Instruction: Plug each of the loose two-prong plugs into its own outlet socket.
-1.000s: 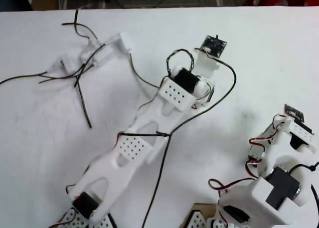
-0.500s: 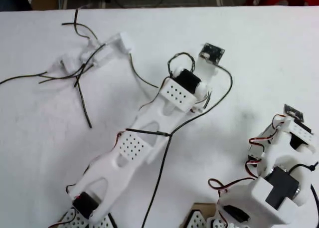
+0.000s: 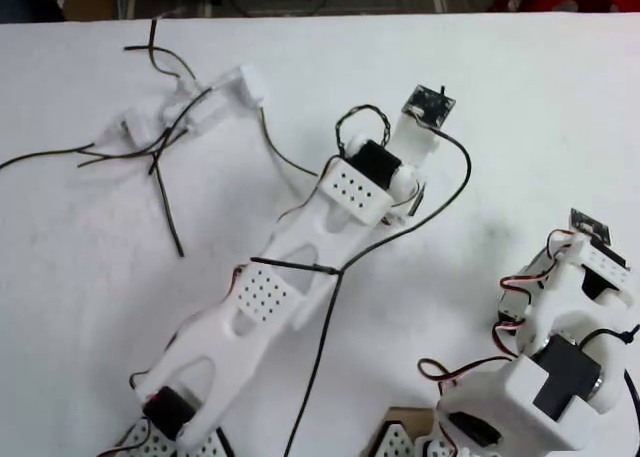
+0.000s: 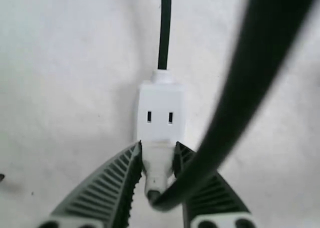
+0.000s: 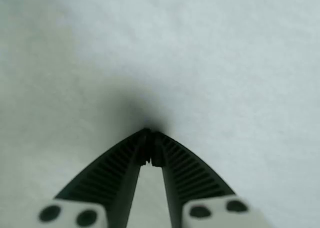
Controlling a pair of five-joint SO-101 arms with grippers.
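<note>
Left wrist view: left gripper (image 4: 157, 149) clamped on white plug (image 4: 158, 172), which touches the socket (image 4: 160, 106).
Right gripper (image 5: 150, 149): closed, empty, over table (image 5: 225, 48).
Technique: probably square the hidden prongs to the slots, then push straight.

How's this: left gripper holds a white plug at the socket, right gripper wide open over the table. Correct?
No: the right gripper is shut, tips touching, over the table, per the right wrist view. The left gripper does hold the white plug at the socket.
</note>
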